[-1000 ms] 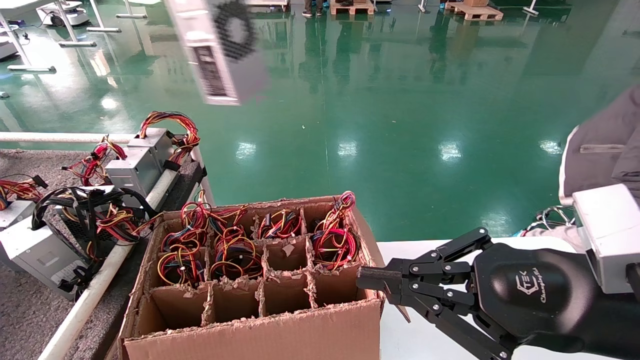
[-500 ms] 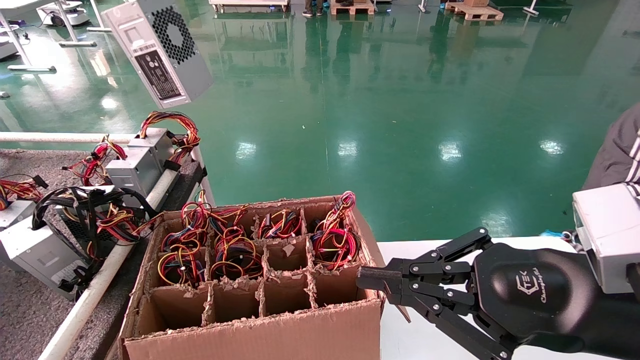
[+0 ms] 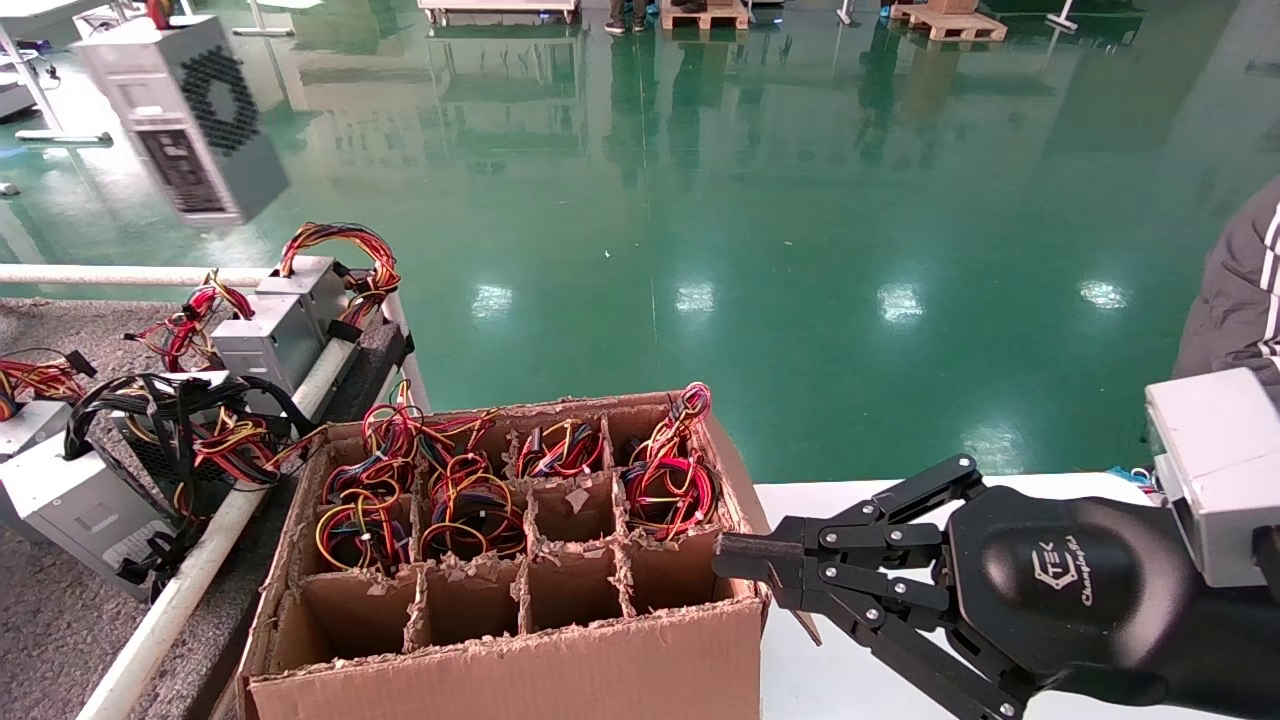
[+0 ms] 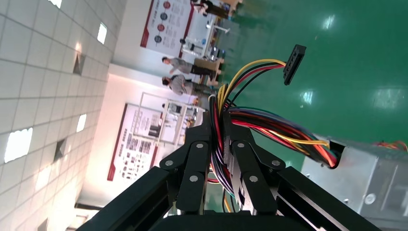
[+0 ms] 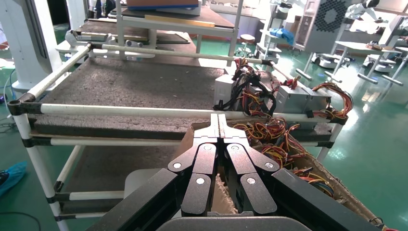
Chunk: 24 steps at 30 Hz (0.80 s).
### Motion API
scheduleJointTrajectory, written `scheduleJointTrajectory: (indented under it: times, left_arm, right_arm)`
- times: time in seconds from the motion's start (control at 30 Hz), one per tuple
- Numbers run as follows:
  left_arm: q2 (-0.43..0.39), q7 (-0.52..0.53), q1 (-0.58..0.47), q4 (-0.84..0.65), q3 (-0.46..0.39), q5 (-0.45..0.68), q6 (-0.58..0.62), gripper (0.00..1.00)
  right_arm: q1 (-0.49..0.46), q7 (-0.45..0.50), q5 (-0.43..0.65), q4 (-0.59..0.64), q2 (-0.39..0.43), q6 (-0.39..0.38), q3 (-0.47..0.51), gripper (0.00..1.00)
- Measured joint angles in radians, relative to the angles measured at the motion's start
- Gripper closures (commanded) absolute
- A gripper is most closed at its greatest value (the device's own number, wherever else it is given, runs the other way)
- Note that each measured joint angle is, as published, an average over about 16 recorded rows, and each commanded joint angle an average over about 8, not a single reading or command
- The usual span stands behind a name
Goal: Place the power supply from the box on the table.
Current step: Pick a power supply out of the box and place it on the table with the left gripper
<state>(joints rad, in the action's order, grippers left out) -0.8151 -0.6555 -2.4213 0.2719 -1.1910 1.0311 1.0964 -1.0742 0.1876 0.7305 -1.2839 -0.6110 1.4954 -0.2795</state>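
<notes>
Head cam looks down/fwd over box [image 3: 500,560]; right wrist cam faces table [image 5: 134,86], sharing box edge; left wrist cam up close on wires.

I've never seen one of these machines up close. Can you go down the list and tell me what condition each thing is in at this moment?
Power supply: in the air, hanging tilted by its wires, above the grey table.
Left gripper: shut on the wire bundle.
Right gripper: shut, holding nothing, resting against the box's right wall.
Box: open on top; back cells hold wired units, front cells are empty.
Grey table: already carries several power supplies.
</notes>
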Motion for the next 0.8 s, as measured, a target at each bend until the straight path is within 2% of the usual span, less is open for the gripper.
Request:
scheduleJointTrajectory:
  times: [0.8]
  left_arm:
    - [0.026,0.072,-0.022,-0.041,-0.073,0.092,-0.012,1.00]
  right_arm:
    - [0.000,0.000,0.000,0.000,0.000,0.000,0.000,1.00]
